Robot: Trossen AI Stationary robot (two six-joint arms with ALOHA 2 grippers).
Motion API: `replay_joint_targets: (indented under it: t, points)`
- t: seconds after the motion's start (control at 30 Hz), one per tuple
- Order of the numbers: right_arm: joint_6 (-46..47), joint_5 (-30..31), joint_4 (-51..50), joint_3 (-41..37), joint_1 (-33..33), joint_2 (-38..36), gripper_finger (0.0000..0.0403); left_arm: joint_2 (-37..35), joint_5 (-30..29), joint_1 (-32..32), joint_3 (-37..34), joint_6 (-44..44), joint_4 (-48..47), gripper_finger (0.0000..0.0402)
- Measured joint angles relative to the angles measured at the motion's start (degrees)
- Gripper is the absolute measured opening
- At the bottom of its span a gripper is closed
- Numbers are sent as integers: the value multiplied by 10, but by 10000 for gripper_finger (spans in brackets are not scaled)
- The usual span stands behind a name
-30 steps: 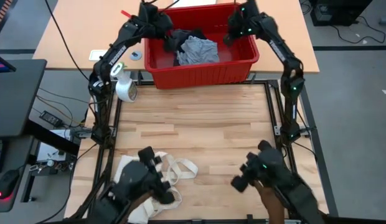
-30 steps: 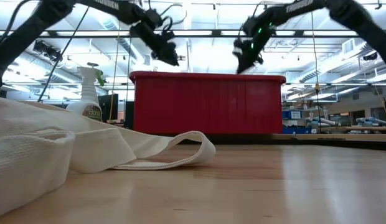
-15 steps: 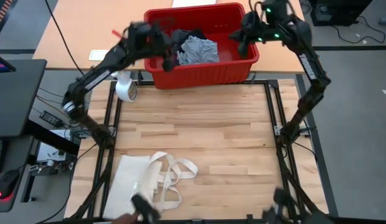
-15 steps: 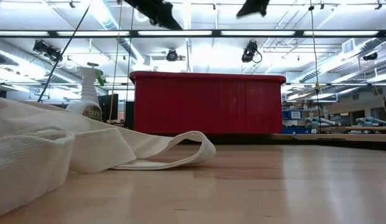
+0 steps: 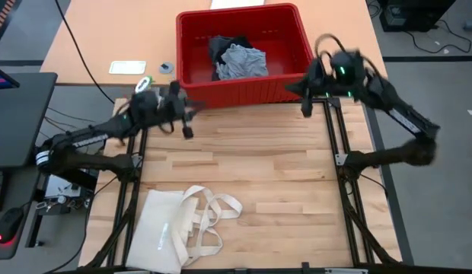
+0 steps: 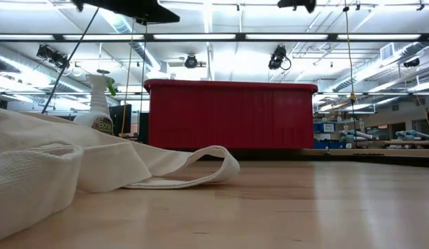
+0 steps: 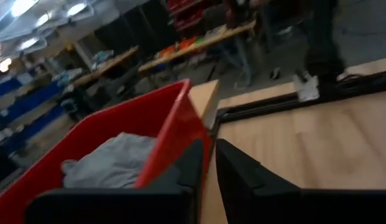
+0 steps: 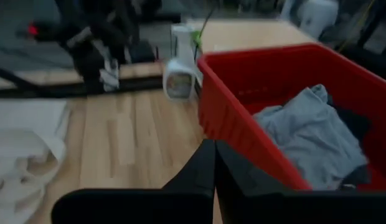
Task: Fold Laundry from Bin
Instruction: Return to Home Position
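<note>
The red bin stands at the table's far edge. In it lie a light grey piece of laundry and a black piece; the grey piece also shows in the wrist views. My left gripper hangs in the air off the bin's near left corner, its fingers almost together and holding nothing. My right gripper hangs off the bin's near right corner, shut and empty. In the low view both arms show only at the top edge.
A cream tote bag with long handles lies at the near left. A spray bottle stands left of the bin. A white card lies on the far table. Black frame rails run along the table's sides. Bare wood fills the middle.
Both grippers have drawn back from above the bin toward the table's near edge. Neither carries anything. The laundry lies in the bin as before.
</note>
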Motion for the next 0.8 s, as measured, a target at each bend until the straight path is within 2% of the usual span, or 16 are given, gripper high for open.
replay_joint_targets:
  t: [0.2, 0.37, 0.43, 0.53, 0.63, 0.8]
  points:
    - [75, 34, 239, -292, 45, -171, 11, -62, -21, -56, -153, -3, 125, 35]
    - [104, 67, 423, -483, 73, -255, 11, -93, -30, -72, -277, -19, 302, 23]
    - [109, 79, 490, -553, 81, -273, 11, -104, -36, -72, -319, -28, 339, 18]
    - [118, 93, 568, -638, 87, -293, 11, -123, -38, -71, -364, -32, 370, 11]
    - [120, 95, 604, -705, 87, -312, 12, -138, -39, -71, -389, -17, 367, 8]
    - [175, 93, 717, -804, 87, -336, 16, -181, -88, -71, -427, -15, 368, 7]
